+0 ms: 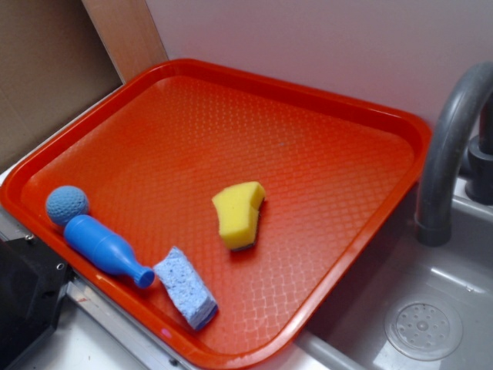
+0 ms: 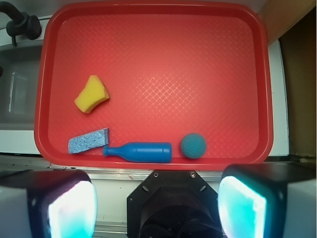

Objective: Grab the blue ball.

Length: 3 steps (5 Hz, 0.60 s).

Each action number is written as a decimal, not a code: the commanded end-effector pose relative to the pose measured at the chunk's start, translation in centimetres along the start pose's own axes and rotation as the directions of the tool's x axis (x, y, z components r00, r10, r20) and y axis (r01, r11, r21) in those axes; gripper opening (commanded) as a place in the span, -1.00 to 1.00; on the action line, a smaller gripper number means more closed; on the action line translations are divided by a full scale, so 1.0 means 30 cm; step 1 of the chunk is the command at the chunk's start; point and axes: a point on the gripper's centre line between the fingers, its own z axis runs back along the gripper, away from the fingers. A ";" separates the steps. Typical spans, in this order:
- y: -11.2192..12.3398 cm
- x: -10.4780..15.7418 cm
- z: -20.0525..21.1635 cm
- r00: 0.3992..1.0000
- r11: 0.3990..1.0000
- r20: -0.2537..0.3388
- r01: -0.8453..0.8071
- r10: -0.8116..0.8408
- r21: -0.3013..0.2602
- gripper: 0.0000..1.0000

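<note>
The blue ball (image 1: 67,205) lies in a near corner of the red tray (image 1: 323,108), close against the rim, and its dimpled surface touches the thick base of the glossy blue bottle-shaped toy (image 1: 106,250) in the exterior view; from the wrist camera a thin gap seems to separate the two, so real contact is hard to judge. The toy lies on its side along the same rim, its narrow neck pointing at the light-blue sponge (image 1: 186,287), which sits just beside the cap. The yellow sponge (image 1: 238,214) rests farther in toward the tray's middle, well apart from the ball. Beside the tray a grey faucet (image 1: 451,146) arches over a grey sink (image 1: 422,327) with its round drain. The gripper (image 2: 158,206) hangs above the tray's near edge, outside the rim, with its jaws spread wide and nothing between them; only its two pale fingers (image 2: 69,206) and the dark mount show, blurred and cut off by the frame's lower edge. In the exterior view just a dark shape at the lower left corner appears, too cropped to identify.
</note>
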 end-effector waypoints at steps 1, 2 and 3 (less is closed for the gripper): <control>0.000 0.000 0.000 1.000 1.000 0.000 0.000 0.000 0.000 1.00; 0.089 0.039 -0.131 0.978 0.978 0.006 -0.209 0.209 0.005 1.00; 0.146 0.017 -0.274 0.957 0.957 0.009 -0.291 0.291 -0.004 1.00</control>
